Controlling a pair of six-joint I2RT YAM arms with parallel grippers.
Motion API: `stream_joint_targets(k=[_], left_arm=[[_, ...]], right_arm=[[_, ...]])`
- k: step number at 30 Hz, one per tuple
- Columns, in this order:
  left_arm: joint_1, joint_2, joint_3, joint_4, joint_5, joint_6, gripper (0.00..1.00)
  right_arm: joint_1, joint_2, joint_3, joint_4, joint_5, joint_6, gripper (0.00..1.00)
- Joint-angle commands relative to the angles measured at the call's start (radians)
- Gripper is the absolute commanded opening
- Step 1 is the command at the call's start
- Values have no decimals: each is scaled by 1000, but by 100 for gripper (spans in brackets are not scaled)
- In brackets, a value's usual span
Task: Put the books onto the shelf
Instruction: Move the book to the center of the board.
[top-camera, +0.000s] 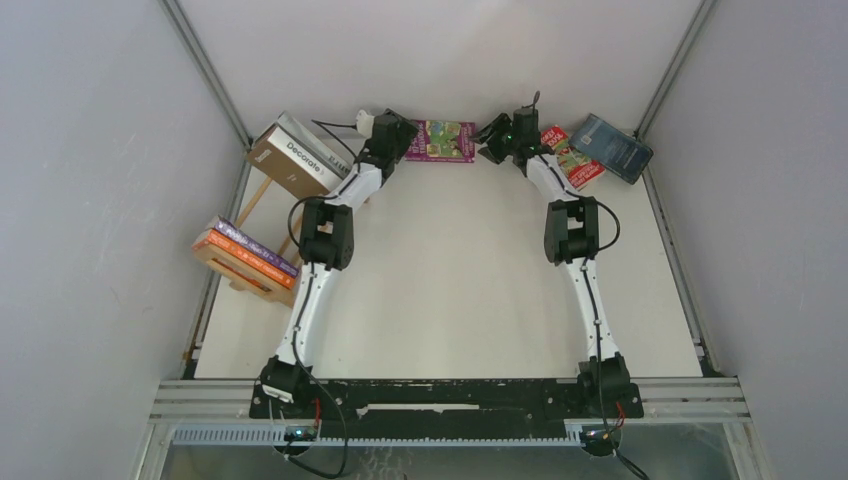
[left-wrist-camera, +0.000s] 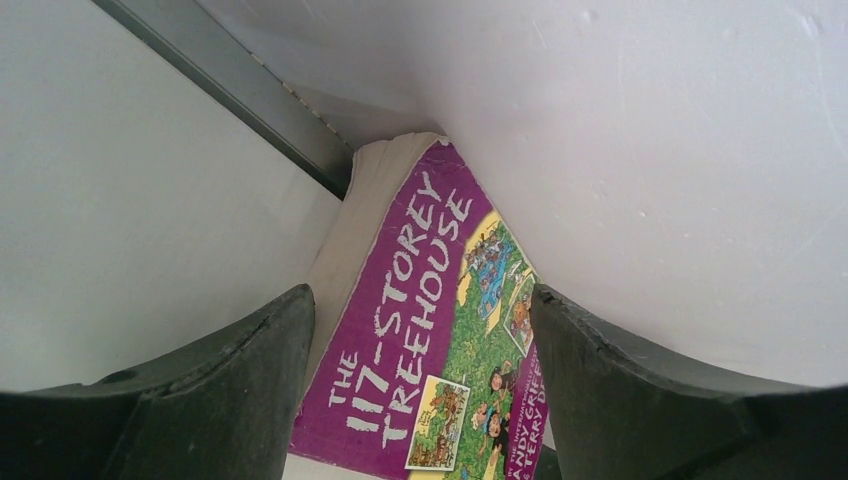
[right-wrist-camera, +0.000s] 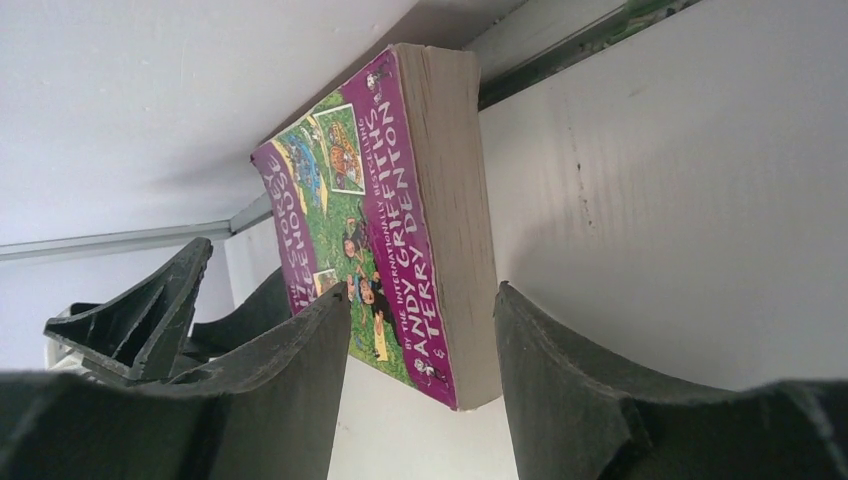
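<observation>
A purple book (top-camera: 445, 141) lies against the back wall, its cover up. My left gripper (top-camera: 400, 135) is at the book's left end, and in the left wrist view the purple book (left-wrist-camera: 420, 330) fills the gap of the open left gripper (left-wrist-camera: 425, 330). My right gripper (top-camera: 490, 140) is at the right end, and its wrist view shows the book's corner (right-wrist-camera: 440, 300) filling the gap of the part-shut right gripper (right-wrist-camera: 420, 310). The wooden shelf (top-camera: 240, 275) lies at the left edge with an orange book (top-camera: 245, 258) on it. A brown book (top-camera: 295, 160) rests at the back left.
A red book (top-camera: 570, 155) and a dark blue book (top-camera: 612, 147) lie at the back right, just behind the right arm. Metal frame rails (top-camera: 205, 65) run up both back corners. White walls close in the table on three sides.
</observation>
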Motion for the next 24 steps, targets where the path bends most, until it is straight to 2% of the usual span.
stream_joint_targets(k=[1,18,24], left_arm=[[9,0,81,64,39,-6,82],[15,22,103,63,248,18,80],[4,3,60,46,320,39,80]], right_arm=[[-13,17,63,64,-45,60,62],[1,44,53,107,-235,153,61],[12,24,20,116,-279,157,61]])
